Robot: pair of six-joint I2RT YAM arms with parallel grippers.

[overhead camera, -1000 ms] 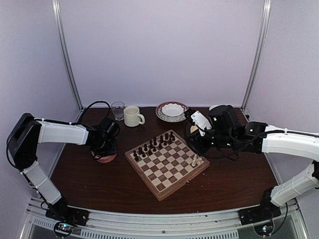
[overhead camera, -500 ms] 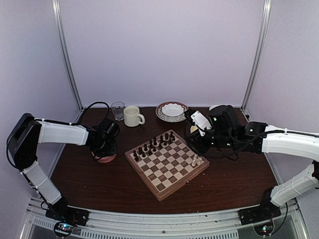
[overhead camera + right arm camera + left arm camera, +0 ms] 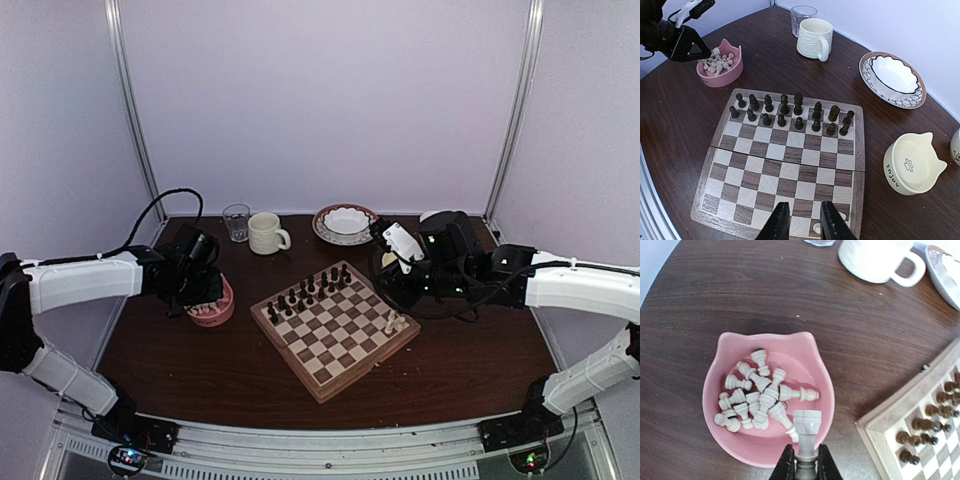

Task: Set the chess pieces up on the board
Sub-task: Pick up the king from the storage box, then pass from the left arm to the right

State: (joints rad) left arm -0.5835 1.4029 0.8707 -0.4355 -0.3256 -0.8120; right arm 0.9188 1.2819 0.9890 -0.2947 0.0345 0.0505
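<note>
Left arm stretches low across the bench (image 3: 740, 290), its claw (image 3: 805, 461) pinching a cream-white rook (image 3: 806, 424) upright over the rim of the pink bowl (image 3: 715, 385), where more chess pieces (image 3: 757, 400) lie heaped. Right claw (image 3: 800, 220), slightly spread and empty, hovers over one edge of the board (image 3: 785, 170). Dark pieces (image 3: 790, 112) fill two rows along the opposite edge.

Bowl (image 3: 711, 377) w/ chess pieces (image 3: 767, 395) left of board (image 3: 335, 335), mug (image 3: 265, 234) + plate (image 3: 320, 226) behind it
</note>
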